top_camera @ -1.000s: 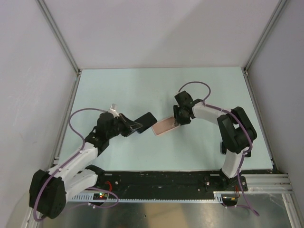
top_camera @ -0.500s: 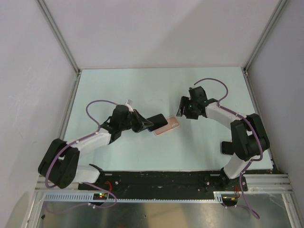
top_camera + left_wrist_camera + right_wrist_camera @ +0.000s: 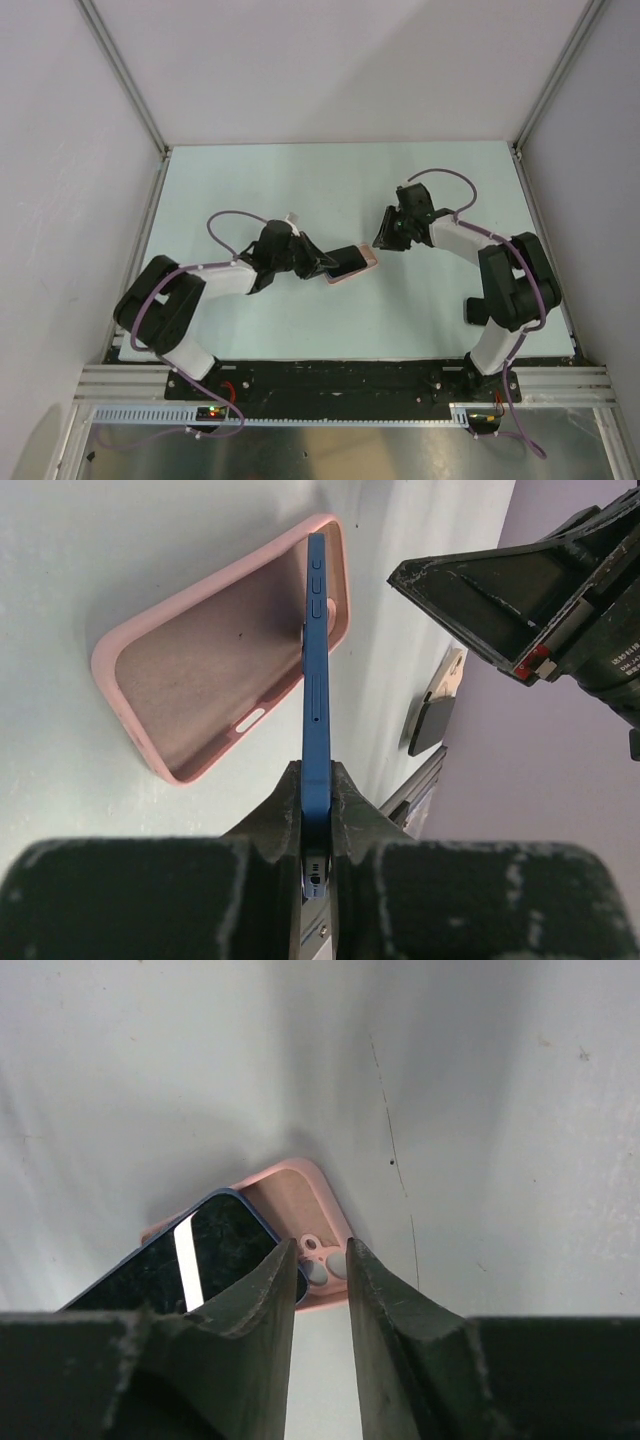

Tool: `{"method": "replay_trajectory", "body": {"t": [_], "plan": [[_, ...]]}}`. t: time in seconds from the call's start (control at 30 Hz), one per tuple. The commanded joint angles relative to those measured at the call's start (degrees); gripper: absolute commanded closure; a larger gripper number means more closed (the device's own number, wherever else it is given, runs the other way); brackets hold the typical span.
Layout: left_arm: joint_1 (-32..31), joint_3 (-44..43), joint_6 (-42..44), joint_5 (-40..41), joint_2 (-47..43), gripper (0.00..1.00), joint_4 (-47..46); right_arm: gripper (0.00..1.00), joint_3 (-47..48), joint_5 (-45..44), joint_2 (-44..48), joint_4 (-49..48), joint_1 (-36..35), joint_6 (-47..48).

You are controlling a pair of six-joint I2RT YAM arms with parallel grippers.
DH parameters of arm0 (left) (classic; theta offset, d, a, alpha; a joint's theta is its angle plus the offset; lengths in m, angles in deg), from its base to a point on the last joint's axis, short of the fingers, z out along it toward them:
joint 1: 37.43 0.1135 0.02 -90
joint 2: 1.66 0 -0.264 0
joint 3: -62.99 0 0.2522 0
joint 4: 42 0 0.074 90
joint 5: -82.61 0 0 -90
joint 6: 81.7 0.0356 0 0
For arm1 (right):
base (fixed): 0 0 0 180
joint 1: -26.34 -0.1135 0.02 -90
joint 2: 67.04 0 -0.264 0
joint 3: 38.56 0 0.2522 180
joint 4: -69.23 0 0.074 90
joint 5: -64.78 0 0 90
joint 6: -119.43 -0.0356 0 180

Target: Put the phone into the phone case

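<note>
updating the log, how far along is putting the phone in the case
Done: the case lies open side up, and the left claw grips the phone. In hand: phone tilted over the case, not seated. Left: pressing it in flat. The right claw hovers empty beside it.

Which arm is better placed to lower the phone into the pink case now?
Left. The left hand grips the slim blue-edged phone by one end, with its far end over the pale pink case. The right hand holds nothing and hovers at the case's camera-cutout end.
</note>
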Motion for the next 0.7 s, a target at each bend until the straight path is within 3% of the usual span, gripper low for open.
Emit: {"method": "replay_trajectory", "body": {"t": [0.0, 0.23, 0.67], "plan": [[-1.08, -2.93, -2.68, -1.47, 1.67, 1.0, -8.24, 0.71, -0.21, -0.14, -0.99, -1.16, -0.49, -1.21], [-2.03, -2.12, -6.09, -1.36, 5.13, 1.0, -11.62, 0.76, -0.72, -1.04, -2.27, -1.2, -1.67, -1.86], [-2.43, -0.58, -10.96, -2.35, 12.15, 1.0, -17.52, 0.77, -1.17, -0.78, -3.89, -2.32, -2.68, -2.22]]}}
